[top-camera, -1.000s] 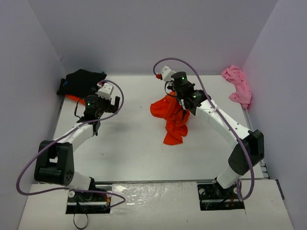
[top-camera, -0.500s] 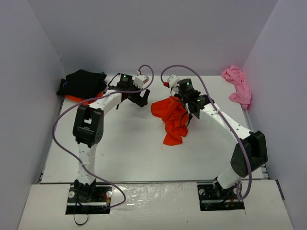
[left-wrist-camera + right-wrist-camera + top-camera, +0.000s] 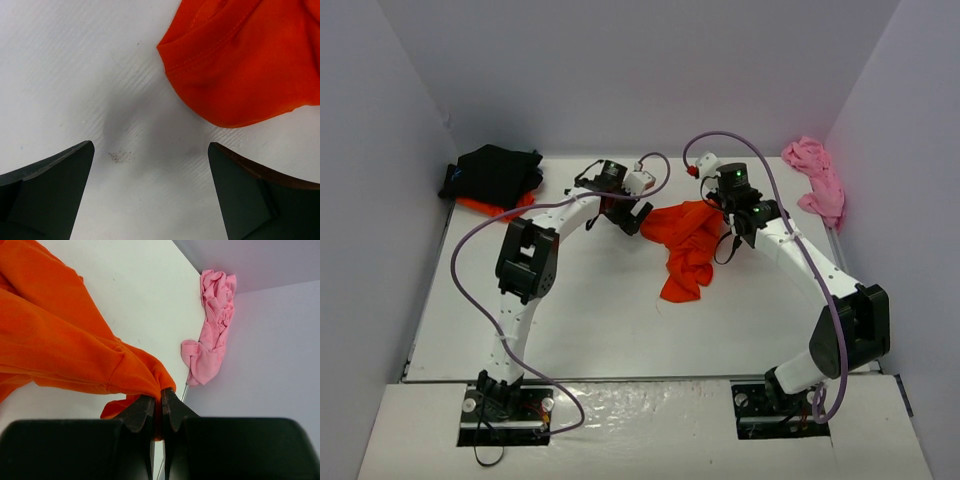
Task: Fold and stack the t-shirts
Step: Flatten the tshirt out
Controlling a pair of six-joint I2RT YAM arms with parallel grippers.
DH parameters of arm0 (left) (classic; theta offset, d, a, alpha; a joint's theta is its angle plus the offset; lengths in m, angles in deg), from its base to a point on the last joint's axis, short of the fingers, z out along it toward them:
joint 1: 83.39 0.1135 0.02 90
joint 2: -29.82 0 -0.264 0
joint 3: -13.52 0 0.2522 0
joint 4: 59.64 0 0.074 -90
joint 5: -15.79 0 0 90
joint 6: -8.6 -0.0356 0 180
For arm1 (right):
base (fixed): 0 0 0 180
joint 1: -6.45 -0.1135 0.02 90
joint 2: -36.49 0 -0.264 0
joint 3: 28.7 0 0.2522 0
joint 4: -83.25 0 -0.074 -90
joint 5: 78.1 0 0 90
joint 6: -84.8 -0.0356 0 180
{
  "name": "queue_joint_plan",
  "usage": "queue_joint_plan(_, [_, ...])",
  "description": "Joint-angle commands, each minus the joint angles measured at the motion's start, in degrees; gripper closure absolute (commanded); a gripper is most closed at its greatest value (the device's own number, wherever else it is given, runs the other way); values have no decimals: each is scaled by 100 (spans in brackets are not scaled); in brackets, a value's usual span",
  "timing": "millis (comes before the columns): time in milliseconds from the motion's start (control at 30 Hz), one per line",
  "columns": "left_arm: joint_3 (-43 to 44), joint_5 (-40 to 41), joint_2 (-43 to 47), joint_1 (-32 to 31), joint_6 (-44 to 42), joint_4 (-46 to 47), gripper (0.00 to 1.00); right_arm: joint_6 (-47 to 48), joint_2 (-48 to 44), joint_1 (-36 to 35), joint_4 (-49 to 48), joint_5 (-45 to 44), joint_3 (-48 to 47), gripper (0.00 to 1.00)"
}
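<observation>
An orange-red t-shirt (image 3: 688, 238) lies crumpled mid-table, its upper part stretched sideways. My right gripper (image 3: 724, 212) is shut on its right edge (image 3: 145, 375) and holds it up. My left gripper (image 3: 637, 216) is open and empty, just left of the shirt's left edge (image 3: 240, 65), over bare table. A black t-shirt (image 3: 492, 172) lies folded at the back left on top of a second orange-red t-shirt (image 3: 480, 206). A pink t-shirt (image 3: 817, 182) lies crumpled at the back right against the wall, also in the right wrist view (image 3: 212, 330).
Lilac walls close in the white table (image 3: 600, 320) at the left, back and right. Purple cables loop over both arms.
My left arm swung from the left side across to the orange-red shirt's left edge. My right gripper moved right, pulling the shirt's top wider.
</observation>
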Motion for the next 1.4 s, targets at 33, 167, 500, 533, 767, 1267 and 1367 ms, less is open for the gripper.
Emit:
queue_joint_plan(33, [933, 379, 11, 15, 93, -359, 3, -123, -287, -2, -405, 63, -4, 100])
queue_joint_plan(167, [1157, 124, -37, -9, 196, -431, 3, -189, -266, -2, -414, 127, 45, 100])
queue_joint_plan(500, [2703, -890, -882, -16, 64, -1151, 6, -135, -252, 0, -425, 72, 99, 100])
queue_joint_plan(533, [2814, -890, -927, -26, 44, -1186, 12, -130, -262, 6, -430, 62, 120, 100])
queue_joint_plan(767, [3480, -1118, -1334, -63, 24, -1333, 22, -106, -283, 7, -479, 58, 244, 100])
queue_joint_plan(1267, [4485, -1779, -2285, -265, 0, -1680, 49, -148, -251, -2, -475, 60, 226, 100])
queue_joint_plan(1367, [4584, -1831, -2397, -266, -5, -1714, 62, -164, -238, -12, -457, 59, 213, 100])
